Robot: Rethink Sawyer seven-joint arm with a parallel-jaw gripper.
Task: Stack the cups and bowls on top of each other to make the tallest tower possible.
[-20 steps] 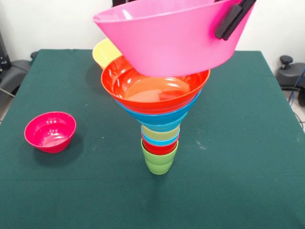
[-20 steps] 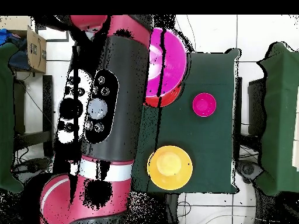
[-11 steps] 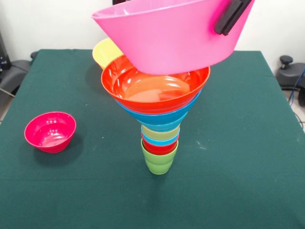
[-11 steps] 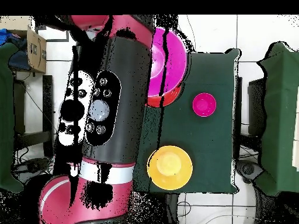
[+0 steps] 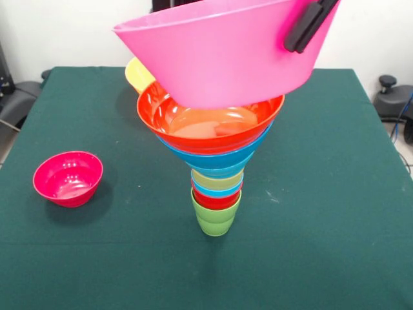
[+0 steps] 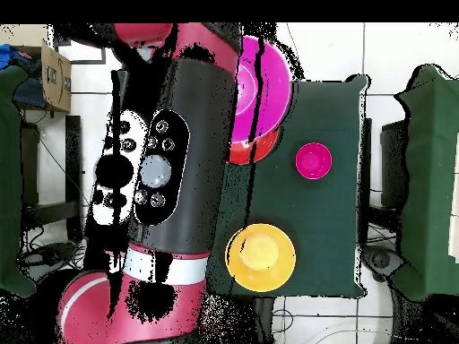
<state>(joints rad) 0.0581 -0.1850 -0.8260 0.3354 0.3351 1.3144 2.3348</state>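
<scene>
The gripper (image 5: pixel 308 24) is pinching the rim of the big pink bowl (image 5: pixel 219 58), hanging tilted above the tower (image 5: pixel 216 155). Looks maybe off-centre to me, so dropping it lopsided could tip that skinny lime green cup (image 5: pixel 215 217) base over.

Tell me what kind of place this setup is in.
Probably a robotics lab or test room: a table under green cloth holds only plastic bowls and cups, a red and black robot arm reaches over it, and the floor is tiled.
</scene>
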